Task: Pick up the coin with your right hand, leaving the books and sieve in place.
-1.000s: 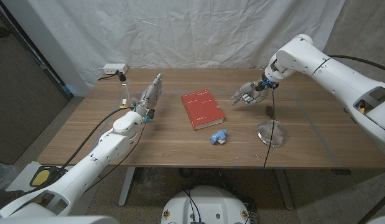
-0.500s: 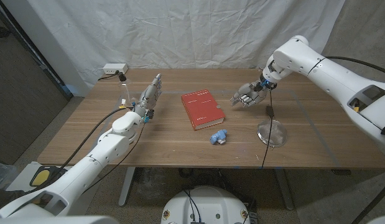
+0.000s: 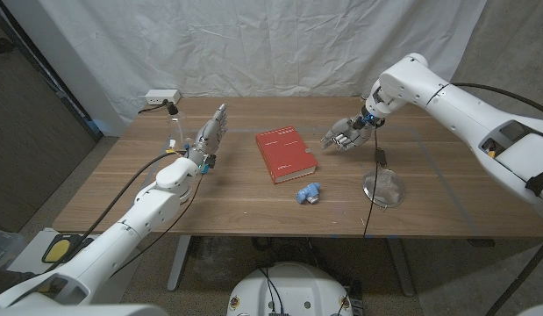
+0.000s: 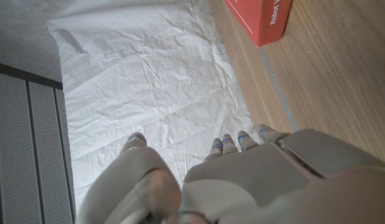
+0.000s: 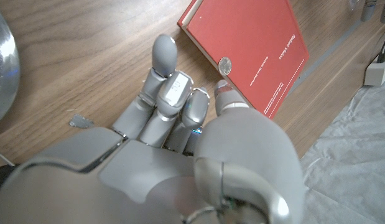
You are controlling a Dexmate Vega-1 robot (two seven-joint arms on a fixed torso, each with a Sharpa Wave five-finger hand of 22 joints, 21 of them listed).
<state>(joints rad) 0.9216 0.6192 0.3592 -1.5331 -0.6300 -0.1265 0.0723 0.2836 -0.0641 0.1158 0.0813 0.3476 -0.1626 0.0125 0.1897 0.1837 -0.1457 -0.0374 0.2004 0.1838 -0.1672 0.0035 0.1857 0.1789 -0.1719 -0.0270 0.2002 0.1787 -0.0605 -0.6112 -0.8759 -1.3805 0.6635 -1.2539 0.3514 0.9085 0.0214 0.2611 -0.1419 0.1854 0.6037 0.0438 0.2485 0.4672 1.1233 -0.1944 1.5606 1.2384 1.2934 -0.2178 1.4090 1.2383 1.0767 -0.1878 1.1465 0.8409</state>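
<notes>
A small silver coin (image 5: 225,65) lies at the right edge of the red book (image 5: 254,43), just past my right hand's fingertips (image 5: 164,48). My right hand (image 3: 346,134) hovers over the table to the right of the red book (image 3: 285,154), fingers partly curled and holding nothing. The sieve (image 3: 382,187) lies on the table nearer to me than that hand, and its rim (image 5: 0,68) shows in the right wrist view. My left hand (image 3: 210,136) stands to the left of the book, fingers up and open, empty. The left wrist view catches a corner of the book (image 4: 262,18).
A blue object (image 3: 308,192) sits on the table in front of the book. A white power strip (image 3: 161,96) lies at the far left corner, with a clear bottle (image 3: 176,130) near my left hand. A small metal scrap (image 5: 80,121) lies beside my right hand.
My right hand has drifted a little to the left, closer to the red book. The left hand, book, sieve and blue object have stayed put.
</notes>
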